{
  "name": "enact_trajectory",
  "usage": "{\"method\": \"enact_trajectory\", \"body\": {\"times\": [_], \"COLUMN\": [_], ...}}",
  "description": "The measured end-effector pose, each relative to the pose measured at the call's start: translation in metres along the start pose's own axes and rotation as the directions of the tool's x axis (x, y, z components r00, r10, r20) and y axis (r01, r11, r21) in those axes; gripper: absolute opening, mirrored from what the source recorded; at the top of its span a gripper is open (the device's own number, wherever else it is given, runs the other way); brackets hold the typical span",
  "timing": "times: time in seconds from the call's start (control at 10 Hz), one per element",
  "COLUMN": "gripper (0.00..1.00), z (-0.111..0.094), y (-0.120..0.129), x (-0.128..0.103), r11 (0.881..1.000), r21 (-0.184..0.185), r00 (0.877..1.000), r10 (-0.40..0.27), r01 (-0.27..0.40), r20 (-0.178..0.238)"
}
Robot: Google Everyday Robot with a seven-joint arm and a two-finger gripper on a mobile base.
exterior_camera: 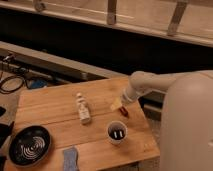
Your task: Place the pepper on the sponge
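The pepper [123, 111] is a small dark red piece lying on the wooden table [55, 102], near its right edge. My gripper [118, 104] is at the end of the white arm, which reaches in from the right. It sits right over the pepper's upper left end and partly hides it. The blue-grey sponge [70, 158] lies flat at the table's front edge, far to the lower left of the gripper.
A white cup [117, 132] stands just below the pepper. A white bottle [82, 108] stands mid-table. A round black plate with white swirls [30, 146] sits at the front left beside the sponge. Cables lie on the floor at left. My robot body fills the right side.
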Motion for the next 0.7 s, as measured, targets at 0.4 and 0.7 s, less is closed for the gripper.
{"method": "enact_trajectory", "body": {"times": [0.4, 0.7], "gripper": [0.79, 0.79], "z": [0.009, 0.017], "y": [-0.009, -0.026], "x": [0.001, 0.007], "r11": [1.0, 0.999], "r21": [0.012, 0.028], "r00": [1.0, 0.999], "r10": [0.005, 0.023], "r01": [-0.004, -0.023], "r20": [-0.016, -0.023]}}
